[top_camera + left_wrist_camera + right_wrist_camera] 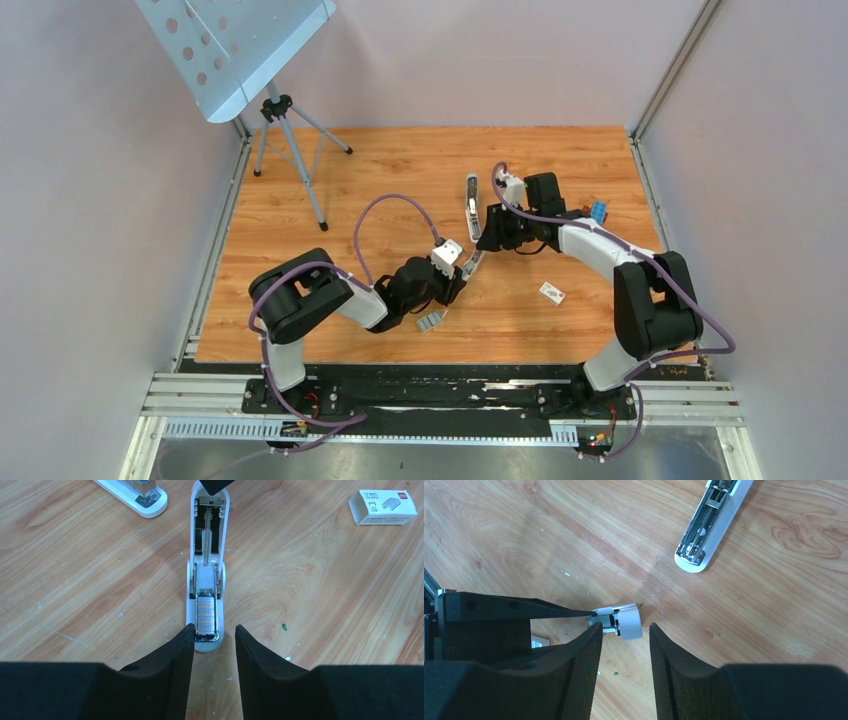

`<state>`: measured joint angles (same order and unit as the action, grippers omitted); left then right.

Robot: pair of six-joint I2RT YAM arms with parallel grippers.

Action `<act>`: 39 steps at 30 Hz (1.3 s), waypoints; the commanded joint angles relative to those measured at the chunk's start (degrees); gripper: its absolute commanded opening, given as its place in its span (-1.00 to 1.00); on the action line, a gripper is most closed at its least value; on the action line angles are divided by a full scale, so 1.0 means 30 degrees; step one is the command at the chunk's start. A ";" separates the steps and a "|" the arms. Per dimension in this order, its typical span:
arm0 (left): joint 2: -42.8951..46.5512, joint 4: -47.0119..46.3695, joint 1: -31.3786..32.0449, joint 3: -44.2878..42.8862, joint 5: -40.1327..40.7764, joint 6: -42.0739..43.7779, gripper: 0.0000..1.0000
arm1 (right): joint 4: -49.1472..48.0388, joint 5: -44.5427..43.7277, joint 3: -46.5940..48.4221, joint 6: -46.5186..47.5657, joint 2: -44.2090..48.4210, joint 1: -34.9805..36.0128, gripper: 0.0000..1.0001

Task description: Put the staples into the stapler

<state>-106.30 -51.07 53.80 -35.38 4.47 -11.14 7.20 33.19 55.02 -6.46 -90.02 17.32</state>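
Staples (206,617) sit in stapler (207,555) channel; left claw (212,630) and right claw (624,630) apart, clamping nothing. Close it squarely, strip flat.

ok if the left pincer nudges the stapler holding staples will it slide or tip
Likely slides: the stapler rests on a smooth wooden table. Lid swung open, it may fold at the hinge rather than move as one. Low and long, tipping seems unlikely.

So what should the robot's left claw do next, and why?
Probably close the left gripper on the stapler to hold it steady. The staples already lie in its metal channel, the lid is folded open, and the fingers stand apart, empty, either side of its nose.
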 commanded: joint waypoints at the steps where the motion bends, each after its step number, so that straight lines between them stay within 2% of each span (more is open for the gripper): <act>1: -0.0452 -0.0409 -0.0176 -0.0219 -0.0329 0.0254 -0.26 | 0.0603 0.0705 0.0731 0.0050 -0.0755 -0.0467 -0.14; 6: -0.0706 -0.0560 -0.0236 -0.0169 -0.0504 0.0288 -0.42 | 0.0932 0.0848 0.0851 0.0159 -0.1219 -0.0498 -0.26; 15: -0.1120 -0.0702 -0.0311 -0.0194 -0.0640 0.0255 -0.45 | 0.1169 0.1655 0.1084 0.0359 -0.1605 -0.0559 -0.48; 25: -0.1564 -0.0846 -0.0451 -0.0220 -0.0611 0.0071 -0.47 | 0.1415 0.3453 0.0857 0.0202 -0.1480 -0.0446 -0.32; 34: -0.1597 -0.0892 -0.0476 -0.0110 -0.0468 -0.0031 -0.47 | 0.1823 0.3239 0.0561 0.0109 -0.1199 -0.0180 -0.30; 39: -0.1530 -0.0935 -0.0487 -0.0045 -0.0465 -0.0067 -0.47 | 0.1918 0.3116 0.0347 -0.0010 -0.0844 0.0119 -0.21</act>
<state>-109.14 -55.66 52.62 -35.79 3.20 -11.09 11.11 41.56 56.82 -6.24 -94.08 16.67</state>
